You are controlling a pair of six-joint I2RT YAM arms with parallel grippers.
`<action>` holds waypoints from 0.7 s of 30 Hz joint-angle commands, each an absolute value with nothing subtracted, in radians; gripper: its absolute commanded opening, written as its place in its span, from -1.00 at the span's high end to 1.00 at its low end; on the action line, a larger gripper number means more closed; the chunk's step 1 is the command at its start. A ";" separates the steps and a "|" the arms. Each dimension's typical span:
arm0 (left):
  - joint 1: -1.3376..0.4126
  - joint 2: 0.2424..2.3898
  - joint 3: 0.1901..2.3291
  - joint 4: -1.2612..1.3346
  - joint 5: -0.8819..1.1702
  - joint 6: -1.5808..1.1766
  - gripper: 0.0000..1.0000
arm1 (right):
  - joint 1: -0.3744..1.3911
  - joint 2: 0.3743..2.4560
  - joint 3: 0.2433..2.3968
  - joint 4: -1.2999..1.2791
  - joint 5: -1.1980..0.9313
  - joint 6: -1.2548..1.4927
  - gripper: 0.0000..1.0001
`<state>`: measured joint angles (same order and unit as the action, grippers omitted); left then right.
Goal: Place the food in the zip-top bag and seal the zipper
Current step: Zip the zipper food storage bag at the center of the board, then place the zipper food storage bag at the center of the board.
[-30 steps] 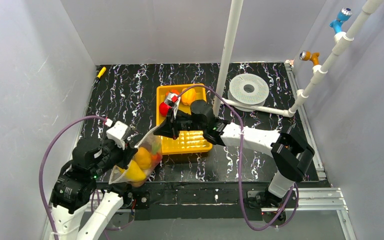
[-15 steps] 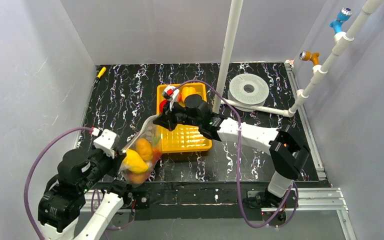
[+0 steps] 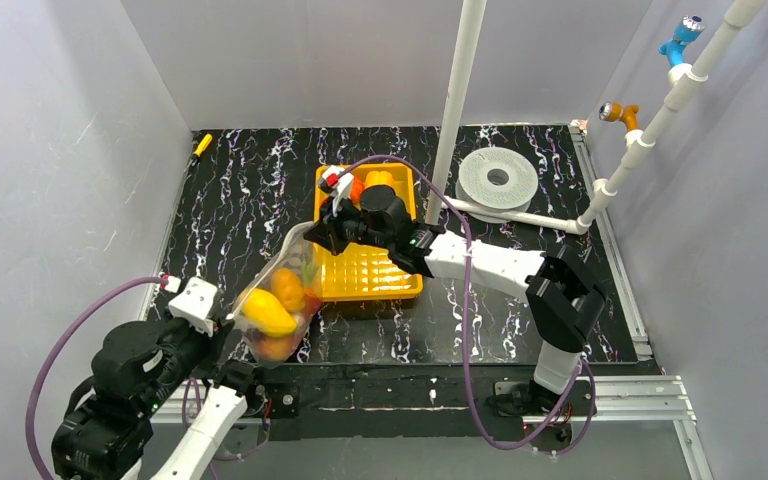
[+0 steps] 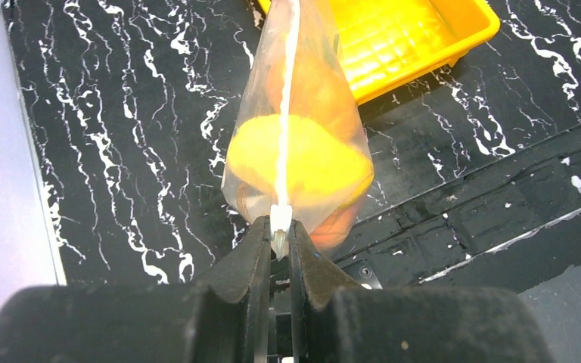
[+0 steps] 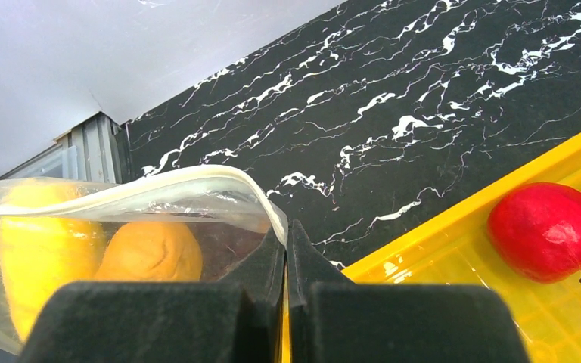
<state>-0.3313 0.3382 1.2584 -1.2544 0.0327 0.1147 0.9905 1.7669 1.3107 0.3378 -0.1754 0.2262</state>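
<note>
The clear zip-top bag (image 3: 278,295) hangs stretched between my two grippers, left of the yellow tray (image 3: 372,270). It holds yellow and orange food (image 3: 270,312), seen also in the left wrist view (image 4: 302,155) and the right wrist view (image 5: 147,253). My left gripper (image 3: 222,330) is shut on the near end of the zipper (image 4: 281,221). My right gripper (image 3: 322,236) is shut on the far end of the zipper strip (image 5: 276,219). A red apple (image 5: 548,231) and orange food (image 3: 378,185) lie in the tray.
A white pipe (image 3: 458,95) stands upright just right of the tray. A grey roll (image 3: 498,177) lies at the back right. A small yellow item (image 3: 203,144) lies at the back left corner. The black marbled table (image 3: 240,200) ends at a metal front rail.
The left arm has drawn back toward the near left, and the right gripper has moved away toward the tray's back, pulling the bag's mouth edge taut between them.
</note>
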 commanded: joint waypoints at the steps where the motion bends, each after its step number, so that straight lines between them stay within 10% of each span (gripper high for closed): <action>1: -0.330 0.330 1.322 -1.346 -0.026 0.149 1.00 | 0.942 1.774 1.372 0.355 -0.041 0.183 0.97; 9: -0.330 0.321 1.326 -1.348 -0.044 0.165 0.98 | 0.944 1.781 1.385 0.352 -0.060 0.181 0.97; 16: -0.330 0.339 1.311 -1.271 -0.044 0.150 -0.45 | 0.971 1.805 1.440 0.306 -0.030 0.169 0.97; 21: -0.330 0.386 1.391 -1.177 -0.134 0.114 -0.67 | 0.987 1.862 1.524 0.218 0.029 0.191 0.97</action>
